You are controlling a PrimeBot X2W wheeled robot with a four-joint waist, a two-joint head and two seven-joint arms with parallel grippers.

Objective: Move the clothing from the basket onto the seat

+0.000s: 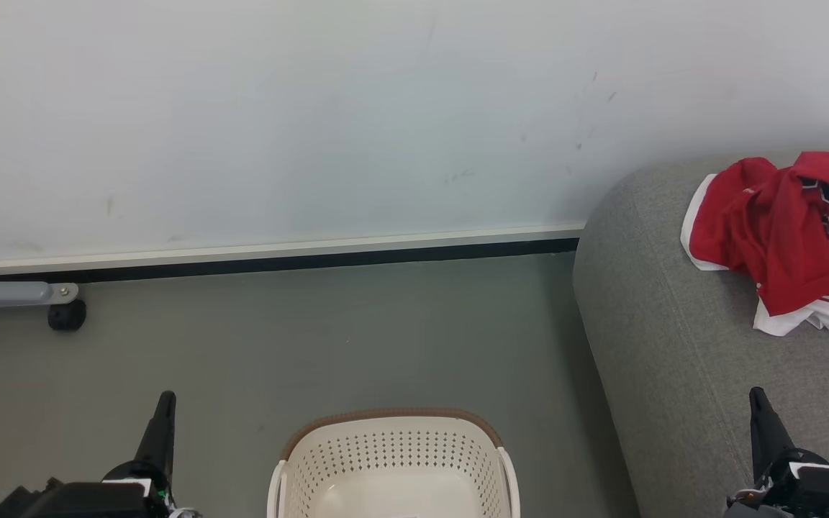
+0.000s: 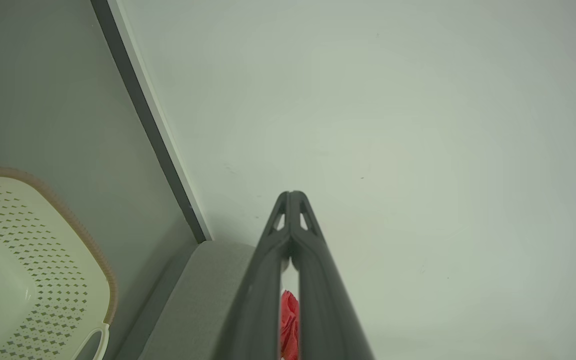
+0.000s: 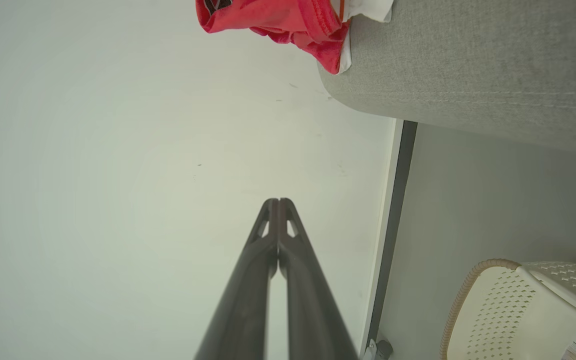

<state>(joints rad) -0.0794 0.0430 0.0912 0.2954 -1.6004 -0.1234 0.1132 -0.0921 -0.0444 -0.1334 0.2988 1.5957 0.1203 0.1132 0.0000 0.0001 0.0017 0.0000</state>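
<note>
Clothing on seat, basket on floor, both jaws closed tight
Red clothing (image 1: 781,230) with white trim lies bunched on the grey seat (image 1: 673,360) at 3 o'clock in head view, dark letters face up; cream basket (image 1: 393,460) with brown rim sits on the grey floor (image 1: 314,345) at 6 o'clock, near the seat's edge, well apart from the clothing; left gripper (image 1: 165,399) at 7 o'clock over the floor, right gripper (image 1: 758,396) at 5 o'clock over the seat, each with fingers pressed together, tips toward the white wall (image 1: 314,108)
</note>
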